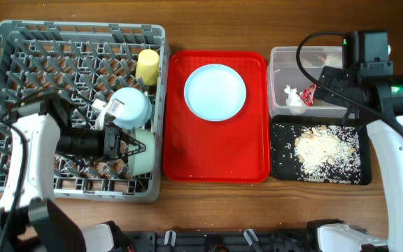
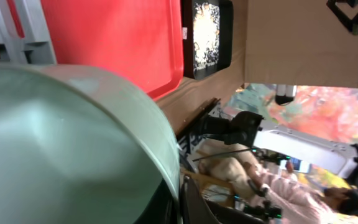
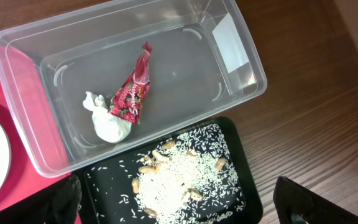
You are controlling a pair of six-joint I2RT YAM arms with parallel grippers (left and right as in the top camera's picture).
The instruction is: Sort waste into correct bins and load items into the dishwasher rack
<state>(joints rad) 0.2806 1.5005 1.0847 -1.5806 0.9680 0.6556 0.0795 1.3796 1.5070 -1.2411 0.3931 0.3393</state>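
Closest to the left wrist lens, the pale green bowl [image 2: 61,137] fills the view. The left fingers [image 1: 124,145] are closed on its rim.

From above, the grey dishwasher rack [image 1: 75,26] covers the left of the bench [image 1: 201,21]. The green bowl hangs over the rack's near right corner, tipped on its side. The red tray [image 1: 215,150] lies just right of the rack and carries only the light blue plate [image 1: 215,92].

Further right, the black tray [image 1: 280,150] holds the rice scraps [image 3: 179,180]. The clear tub [image 3: 17,74], touching its far edge, holds the red wrapper [image 3: 132,90] lying against the white tissue [image 3: 107,121].

Inside the rack, the light blue bowl [image 1: 131,105] sits upside down just beyond the green one. The yellow cup [image 1: 147,66] stands at the far right edge.

The right fingers [image 3: 55,202] are spread wide and empty above the tub and black tray.

The waste looks sorted, so the step in hand is probably seating the green bowl. To do it well, lower the bowl slowly between the pegs, facing down or leaning, without nudging the blue bowl. Let go only once the pegs bear it, or it may roll.
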